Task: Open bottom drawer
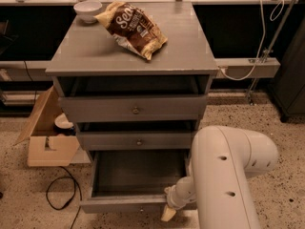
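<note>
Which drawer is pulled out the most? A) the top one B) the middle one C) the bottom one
C: the bottom drawer sticks far out so you can see inside it, and the gripper is by its front right corner.

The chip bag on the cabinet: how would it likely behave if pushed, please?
The chip bag looks crumpled, so probably light and floppy; lying flat, it would likely slide, not roll. The gripper is down by the open bottom drawer.

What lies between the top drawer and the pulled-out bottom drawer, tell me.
The middle drawer lies between them, as the camera view shows. The gripper is at the front panel of the bottom drawer, right of centre.
</note>
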